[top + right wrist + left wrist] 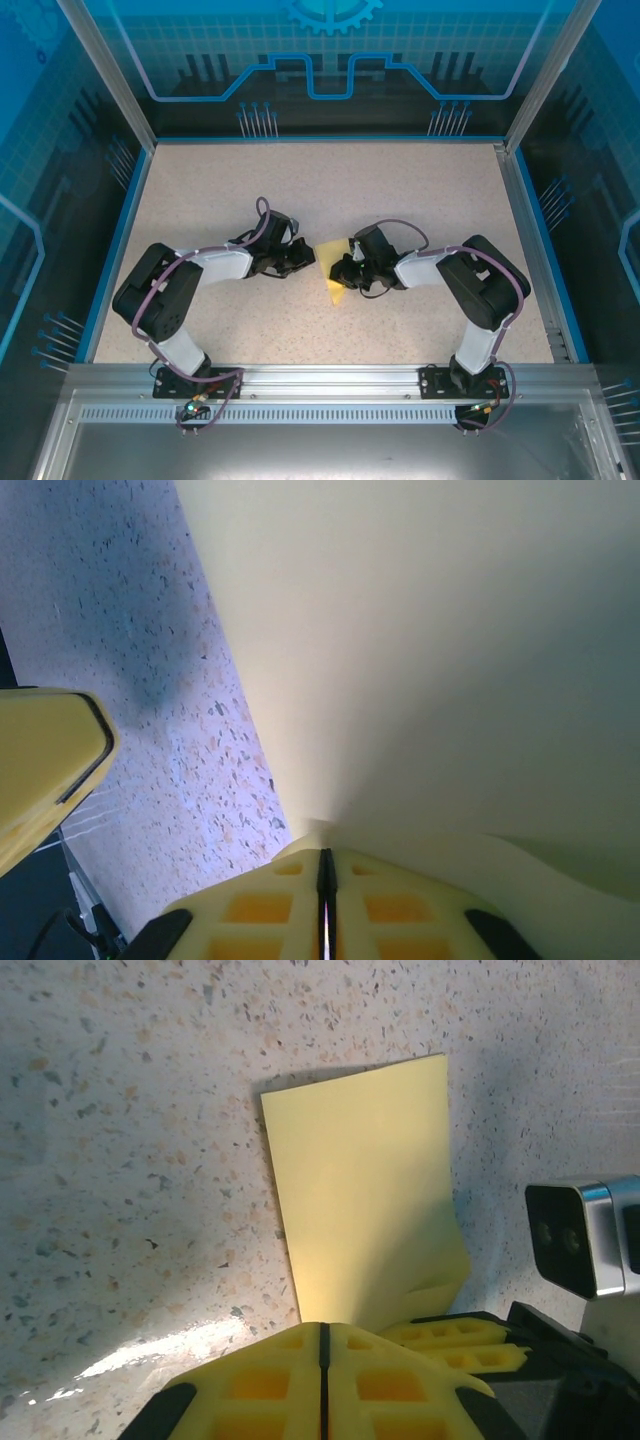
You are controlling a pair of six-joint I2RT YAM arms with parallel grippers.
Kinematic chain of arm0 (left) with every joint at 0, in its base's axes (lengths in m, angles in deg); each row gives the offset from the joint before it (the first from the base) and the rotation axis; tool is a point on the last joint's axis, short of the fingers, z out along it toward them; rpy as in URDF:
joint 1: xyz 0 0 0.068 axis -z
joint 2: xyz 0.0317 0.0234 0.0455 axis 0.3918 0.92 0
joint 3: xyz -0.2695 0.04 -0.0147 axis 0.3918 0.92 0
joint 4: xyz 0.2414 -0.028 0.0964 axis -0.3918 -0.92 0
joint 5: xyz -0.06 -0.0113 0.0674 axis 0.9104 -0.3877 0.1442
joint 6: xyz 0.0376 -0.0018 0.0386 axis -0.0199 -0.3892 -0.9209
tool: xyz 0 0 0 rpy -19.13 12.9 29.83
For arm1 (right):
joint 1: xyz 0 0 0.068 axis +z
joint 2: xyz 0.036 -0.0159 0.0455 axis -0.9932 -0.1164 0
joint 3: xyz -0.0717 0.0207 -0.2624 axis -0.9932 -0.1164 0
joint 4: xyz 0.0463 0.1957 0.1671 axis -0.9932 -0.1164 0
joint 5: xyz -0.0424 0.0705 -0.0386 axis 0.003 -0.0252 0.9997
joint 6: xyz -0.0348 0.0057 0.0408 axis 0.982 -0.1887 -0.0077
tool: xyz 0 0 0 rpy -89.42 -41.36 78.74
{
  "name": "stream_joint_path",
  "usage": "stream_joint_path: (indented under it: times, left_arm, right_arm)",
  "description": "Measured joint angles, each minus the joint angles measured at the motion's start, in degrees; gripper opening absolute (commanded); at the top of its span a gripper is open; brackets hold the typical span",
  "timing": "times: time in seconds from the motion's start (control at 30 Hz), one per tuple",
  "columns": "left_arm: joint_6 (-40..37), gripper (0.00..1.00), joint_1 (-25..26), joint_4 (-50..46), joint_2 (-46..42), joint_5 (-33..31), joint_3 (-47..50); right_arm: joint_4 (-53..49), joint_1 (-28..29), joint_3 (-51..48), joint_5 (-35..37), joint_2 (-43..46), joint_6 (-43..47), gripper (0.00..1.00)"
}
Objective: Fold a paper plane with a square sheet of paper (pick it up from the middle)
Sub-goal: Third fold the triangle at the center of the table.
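**A:** How far along are we?

**B:** Early, by our reckoning. The square sheet of paper sits mid-table, right between our two arms. From above we see a pointed shape in it but no centre crease. Nearly all the folding looks left to do.

**A:** And our grips?

**B:** The left gripper is clenched, and its pads meet just left of the sheet, above the table. The right gripper is clenched too, with paper running out from its closed seam. We judge that only the right one is pinching the sheet.

**A:** What do the wrist cameras add to the top view?

**B:** From above, our arms cover much of the sheet. The left wrist shows its outline instead, a pale-yellow rectangle with a small buckle at the corner by the right gripper's fingers. We can't tell whether it is already doubled over. The right wrist shows the paper rising up and away from its own pads, and speckled table beside it.
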Motion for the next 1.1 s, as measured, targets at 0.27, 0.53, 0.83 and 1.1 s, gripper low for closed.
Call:
stream_joint_path:
  times: [0.27, 0.53, 0.83, 1.1]
  left_arm:
    - [0.90, 0.08, 1.22, 0.44, -0.70, 1.92, 1.31]
    - [1.60, 0.02, 4.31, 2.34, -0.61, 3.85, 1.49]
    - [2.58, 0.00, 4.85, 2.99, 1.79, 4.59, 1.49]
    - [2.58, 0.00, 5.01, 3.23, 3.91, 4.87, 1.25]
  right_arm:
    - [0.02, 0.00, -0.13, 0.28, 0.00, 0.04, 0.00]
    - [0.00, 0.00, -0.13, 0.28, 0.00, 0.02, 0.00]
    - [-0.09, 0.00, -0.11, 0.28, 0.00, 0.02, 0.00]
    - [-0.48, 0.00, 0.13, 0.28, -0.02, 0.02, 0.00]
